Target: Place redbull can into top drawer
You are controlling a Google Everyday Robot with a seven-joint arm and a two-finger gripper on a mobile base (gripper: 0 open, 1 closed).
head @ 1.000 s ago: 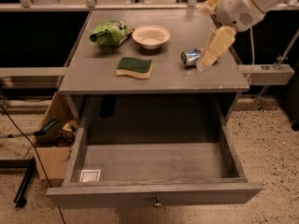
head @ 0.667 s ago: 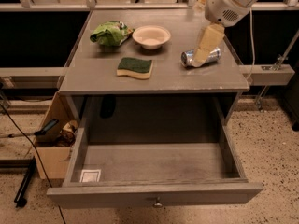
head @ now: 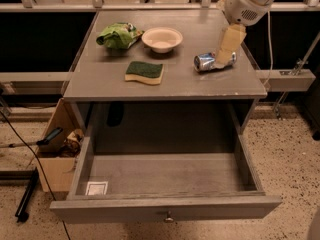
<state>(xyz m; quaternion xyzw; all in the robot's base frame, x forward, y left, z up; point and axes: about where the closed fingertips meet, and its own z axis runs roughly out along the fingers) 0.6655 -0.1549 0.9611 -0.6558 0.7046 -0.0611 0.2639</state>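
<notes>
The top drawer (head: pixel 165 176) stands pulled fully open below the bench (head: pixel 175 86), its grey floor bare apart from a white sticker (head: pixel 96 188) in the near left corner, so the opening part of the job needs no work from me. The redbull can (head: pixel 202 62) is not in it yet: it lies on its side on the right part of the bench, its silver end facing left, well apart from the drawer and above it. My hand (head: pixel 223 60) is down at the right half of the can, covering that end and either touching it or just beside it; my hand is open, not clenched on the can, and the can appears to rest on the bench, not lifted. So I judge the task to be at the grasp, with most of it left: secure the can, lift it off the bench, carry it forward past the bench's front edge, lower it into the drawer and let go. The green sponge (head: pixel 144 72), the bowl (head: pixel 162 39) and the green snack bag (head: pixel 118 35) sit to the left of the can, out of the path I expect to take towards the drawer.
</notes>
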